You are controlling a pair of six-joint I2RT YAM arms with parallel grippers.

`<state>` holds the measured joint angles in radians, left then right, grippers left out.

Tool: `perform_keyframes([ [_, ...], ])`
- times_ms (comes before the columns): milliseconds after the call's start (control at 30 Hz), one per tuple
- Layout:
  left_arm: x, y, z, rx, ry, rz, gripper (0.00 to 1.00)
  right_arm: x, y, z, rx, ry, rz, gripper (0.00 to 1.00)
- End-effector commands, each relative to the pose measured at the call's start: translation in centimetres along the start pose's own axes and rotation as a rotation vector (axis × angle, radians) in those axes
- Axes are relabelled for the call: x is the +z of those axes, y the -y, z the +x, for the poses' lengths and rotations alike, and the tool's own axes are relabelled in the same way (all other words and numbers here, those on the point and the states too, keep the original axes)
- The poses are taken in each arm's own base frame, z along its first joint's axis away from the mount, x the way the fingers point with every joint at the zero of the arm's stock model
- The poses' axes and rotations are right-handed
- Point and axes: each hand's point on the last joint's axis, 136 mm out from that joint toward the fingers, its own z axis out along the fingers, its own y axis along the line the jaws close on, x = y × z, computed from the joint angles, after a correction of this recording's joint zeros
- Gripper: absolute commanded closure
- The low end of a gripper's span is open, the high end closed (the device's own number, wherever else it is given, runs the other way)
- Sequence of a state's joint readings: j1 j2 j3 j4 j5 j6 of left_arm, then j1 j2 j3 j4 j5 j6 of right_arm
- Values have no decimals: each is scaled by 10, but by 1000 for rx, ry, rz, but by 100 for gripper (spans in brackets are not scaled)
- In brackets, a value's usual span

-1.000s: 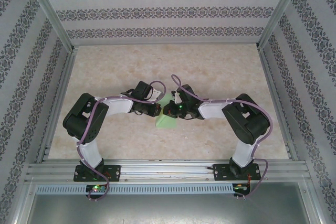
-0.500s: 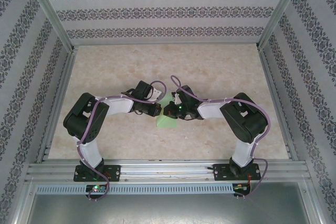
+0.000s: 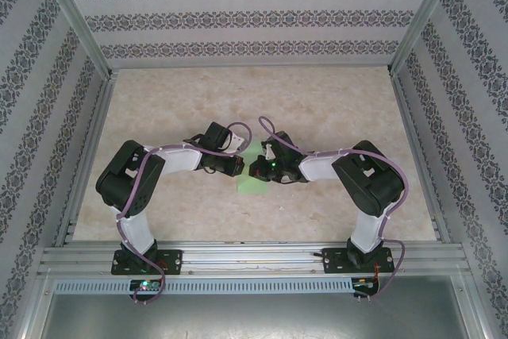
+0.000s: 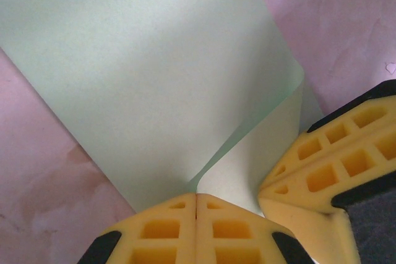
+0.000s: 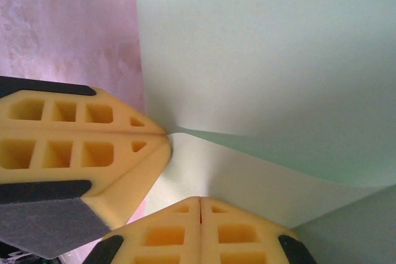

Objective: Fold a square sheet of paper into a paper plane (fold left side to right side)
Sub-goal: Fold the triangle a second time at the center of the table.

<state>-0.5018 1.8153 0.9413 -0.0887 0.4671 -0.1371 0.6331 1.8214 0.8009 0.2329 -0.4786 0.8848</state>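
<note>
Little changed, left end effector [image 4: 197, 199] and right end effector [image 5: 200, 201] pinching thin, curled green paper [image 4: 142, 72]

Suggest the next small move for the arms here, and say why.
Probably press down and slide along the fold: the square sheet of paper is partly folded over but its bend looks rounded, not creased flat, and the shut left end effector and shut right end effector pinch it tip to tip.
</note>
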Motion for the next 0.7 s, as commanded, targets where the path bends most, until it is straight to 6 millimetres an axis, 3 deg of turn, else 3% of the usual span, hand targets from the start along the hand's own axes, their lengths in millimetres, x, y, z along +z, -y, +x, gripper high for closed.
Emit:
perform_keyframes([
  [0, 11, -21, 27, -27, -96, -67, 100, 6, 19, 11, 4, -21, 56, 100],
  [267, 0, -14, 10, -27, -54, -57, 95, 6, 30, 21, 21, -31, 79, 100],
  [400, -21, -7, -15, -27, 11, -60, 81, 7, 31, 23, 22, -33, 77, 100],
  [500, -43, -4, -30, -44, 62, -67, 78, 8, 29, 22, 18, -31, 73, 100],
  [667, -75, 4, -27, -84, 95, -68, 78, 6, 26, 21, 9, -24, 68, 100],
])
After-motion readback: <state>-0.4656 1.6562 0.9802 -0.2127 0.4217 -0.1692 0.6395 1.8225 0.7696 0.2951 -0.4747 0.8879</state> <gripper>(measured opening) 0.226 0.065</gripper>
